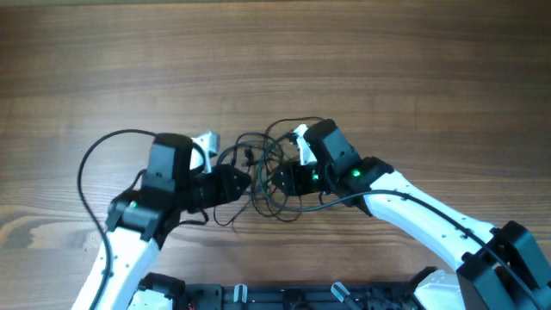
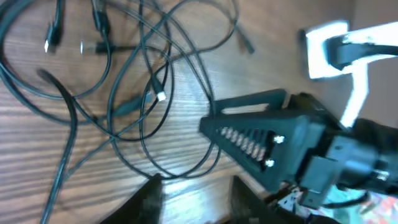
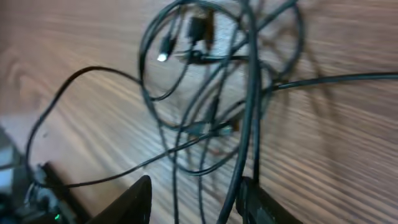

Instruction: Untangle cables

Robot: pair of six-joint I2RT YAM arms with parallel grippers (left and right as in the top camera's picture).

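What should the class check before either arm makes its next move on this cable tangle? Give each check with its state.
1. Cables separated: not ok, loops cross in one heap.
2. Left gripper open: ok, fingers apart.
3. Right gripper open: ok, fingers apart, strands running between them.
4. One strand singled out to grip: cannot tell, several overlap.
5. Grippers apart from each other: not ok, both crowd the tangle.
6. A plug end in sight: ok.
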